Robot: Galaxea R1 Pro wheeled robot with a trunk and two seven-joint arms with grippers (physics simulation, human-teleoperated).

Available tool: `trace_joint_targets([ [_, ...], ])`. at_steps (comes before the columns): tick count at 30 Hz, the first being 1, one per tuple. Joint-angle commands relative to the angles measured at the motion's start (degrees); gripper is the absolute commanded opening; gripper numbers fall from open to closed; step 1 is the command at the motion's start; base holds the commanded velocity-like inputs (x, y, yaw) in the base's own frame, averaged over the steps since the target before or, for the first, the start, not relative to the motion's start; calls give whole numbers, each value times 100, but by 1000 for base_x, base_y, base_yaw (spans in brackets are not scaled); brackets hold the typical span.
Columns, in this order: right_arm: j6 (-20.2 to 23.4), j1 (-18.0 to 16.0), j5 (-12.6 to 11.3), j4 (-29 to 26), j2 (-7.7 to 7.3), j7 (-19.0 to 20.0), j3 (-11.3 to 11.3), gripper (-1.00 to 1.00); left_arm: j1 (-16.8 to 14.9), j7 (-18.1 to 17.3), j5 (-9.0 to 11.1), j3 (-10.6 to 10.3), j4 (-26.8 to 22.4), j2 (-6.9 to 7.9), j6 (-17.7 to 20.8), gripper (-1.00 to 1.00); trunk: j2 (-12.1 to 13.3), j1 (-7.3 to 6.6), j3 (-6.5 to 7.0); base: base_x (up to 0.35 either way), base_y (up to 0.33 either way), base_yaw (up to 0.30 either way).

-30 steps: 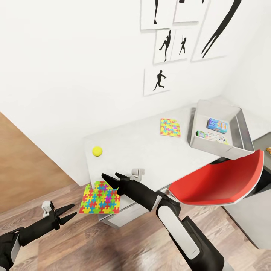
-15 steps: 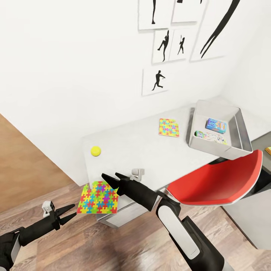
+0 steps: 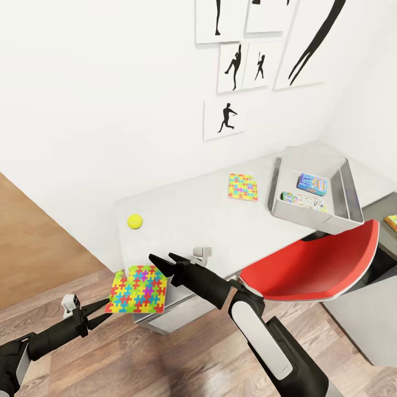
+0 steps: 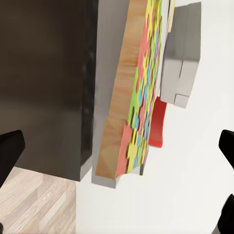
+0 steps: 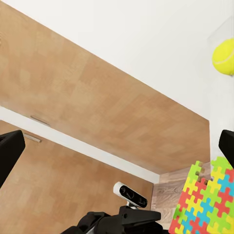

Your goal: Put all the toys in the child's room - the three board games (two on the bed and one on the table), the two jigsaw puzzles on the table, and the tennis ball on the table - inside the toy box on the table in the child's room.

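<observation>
Two black grippers were seen spread open and empty around the near multicoloured jigsaw puzzle square (image 3: 138, 289), which lay flat at the near left corner of the long pale grey-white table (image 3: 187, 215), part of it overhanging the edge. The right gripper (image 3: 160, 260) was held at the puzzle's far right edge, its fingers pointing left across the corner, while the left gripper (image 3: 99, 312) waited lower, just off the puzzle's near left corner over the wood-plank floor (image 3: 165, 358). In the left wrist view the puzzle (image 4: 139, 92) was met edge-on. The right arm was judged the nearer. Farther along the table lay the small yellow-green tennis ball (image 3: 134, 221), the second puzzle square (image 3: 243, 187) and the light grey toy box (image 3: 339, 220), already holding two board games (image 3: 311, 183).
</observation>
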Motion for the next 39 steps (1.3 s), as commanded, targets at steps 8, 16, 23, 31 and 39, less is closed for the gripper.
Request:
trace_joint_targets([
  [8,27,-2,-33,-1,1,-1,-5,100,-5,-41,-66,16,-2,-3,57,100,-6,1,-6,0,-4,0],
  [16,27,-3,-33,-1,1,-2,-5,100,-5,-41,-71,12,-2,-3,57,100,-6,1,-6,0,0,0],
  [23,27,-3,-33,-1,1,-3,-5,100,-5,-41,-58,14,-2,-3,61,100,-6,1,-6,0,-79,0],
  [31,27,-2,-33,0,1,-3,-5,100,-5,-41,-56,18,-2,-3,65,100,-6,1,-6,0,-91,0],
  [39,27,-2,-33,-1,1,-3,-1,100,-5,-41,-70,14,-2,-3,64,100,-6,1,-6,0,-11,0],
])
